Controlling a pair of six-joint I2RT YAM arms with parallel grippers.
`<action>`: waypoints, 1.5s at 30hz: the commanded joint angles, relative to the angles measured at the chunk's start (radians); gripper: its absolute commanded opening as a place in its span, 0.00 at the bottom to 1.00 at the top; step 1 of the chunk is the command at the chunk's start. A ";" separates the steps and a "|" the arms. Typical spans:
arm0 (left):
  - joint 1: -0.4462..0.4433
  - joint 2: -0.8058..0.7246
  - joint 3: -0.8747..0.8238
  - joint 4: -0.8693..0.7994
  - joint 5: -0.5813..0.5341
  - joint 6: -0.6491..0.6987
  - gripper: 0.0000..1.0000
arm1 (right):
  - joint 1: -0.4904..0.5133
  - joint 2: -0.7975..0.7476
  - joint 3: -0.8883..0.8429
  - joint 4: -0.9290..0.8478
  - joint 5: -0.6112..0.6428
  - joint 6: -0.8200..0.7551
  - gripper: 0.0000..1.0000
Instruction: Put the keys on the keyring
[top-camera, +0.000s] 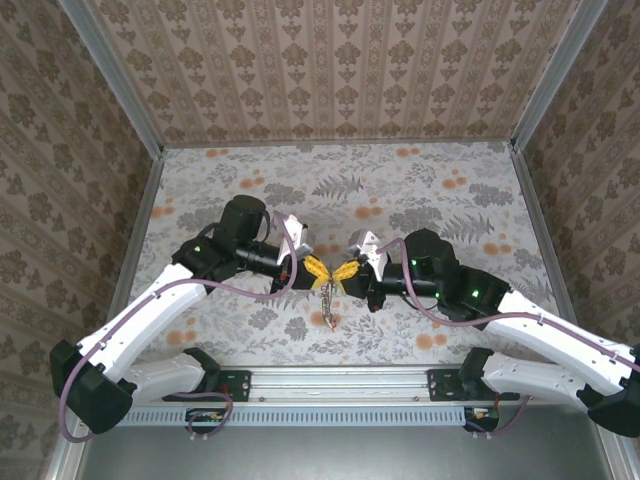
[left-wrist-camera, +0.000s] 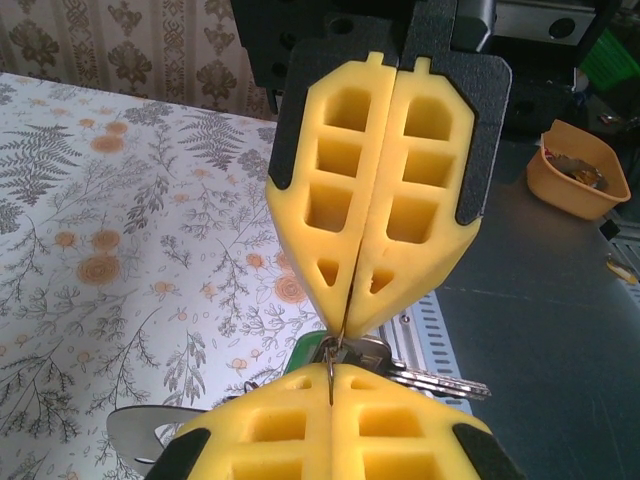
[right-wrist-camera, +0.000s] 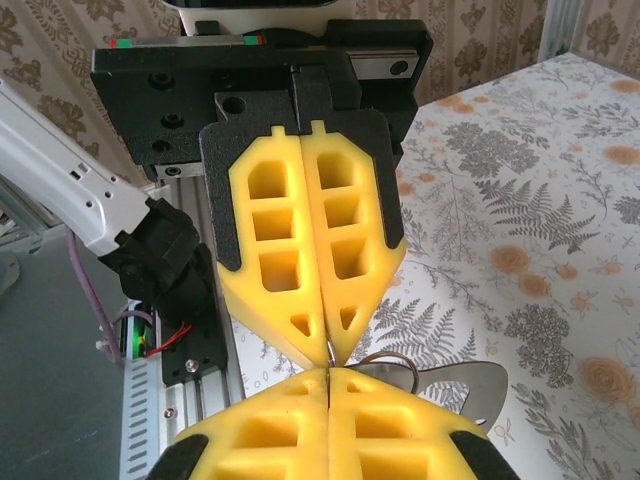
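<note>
Two robot arms met tip to tip over a flower-patterned table (top-camera: 420, 200). The left gripper (left-wrist-camera: 330, 382) was clenched, its yellow fingers (left-wrist-camera: 270, 430) pressed flat together, and the right gripper (right-wrist-camera: 327, 380) was clenched the same way. Their points were nearly touching. The thin wire of the keyring (left-wrist-camera: 331, 362) ran straight across the small gap between the two points and disappeared into the seam of each pair of jaws, so both appeared to be pinching it. The keys (left-wrist-camera: 435, 382) were bunched right at the meeting tips, one of them with a green head. Their silver blades stuck out sideways just behind the left jaws. From above, the bunch trailed off the tips toward the arms' bases. A flat silver tag (right-wrist-camera: 470, 385) lay just beside the right jaws, next to a curve of the ring. The keys were threaded on the wire.
</note>
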 joint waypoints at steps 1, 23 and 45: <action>0.003 -0.019 -0.005 0.021 0.044 -0.014 0.00 | -0.003 -0.030 -0.016 0.015 0.015 0.009 0.00; 0.006 -0.023 -0.005 0.023 0.054 -0.013 0.00 | -0.003 -0.001 -0.020 0.045 -0.014 0.009 0.00; 0.009 -0.018 -0.004 0.026 0.066 -0.016 0.00 | -0.002 0.011 -0.008 0.055 -0.029 -0.003 0.00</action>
